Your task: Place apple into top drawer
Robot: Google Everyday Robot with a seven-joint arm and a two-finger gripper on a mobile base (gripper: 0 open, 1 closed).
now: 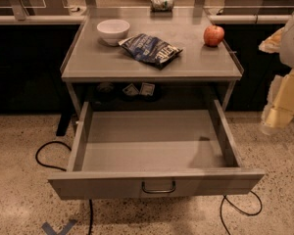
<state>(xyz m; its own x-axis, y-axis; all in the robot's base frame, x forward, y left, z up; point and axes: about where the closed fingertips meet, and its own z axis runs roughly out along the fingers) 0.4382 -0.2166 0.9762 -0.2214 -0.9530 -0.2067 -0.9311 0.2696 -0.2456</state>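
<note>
The apple (213, 35), red with a yellowish patch, sits on the right side of the grey cabinet top (108, 62), near its right edge. The top drawer (103, 185) is pulled fully open below, its inside bare, with a curved metal handle (159, 188) at the centre of its front panel. My gripper (280, 112) hangs at the far right edge of the view, to the right of the cabinet and above the apple's level, well apart from the apple.
A white bowl (113, 31) stands at the back left of the top. A dark blue chip bag (152, 49) lies in the middle. A can (161, 3) lies on its side at the back. Black cables (49, 155) run on the speckled floor.
</note>
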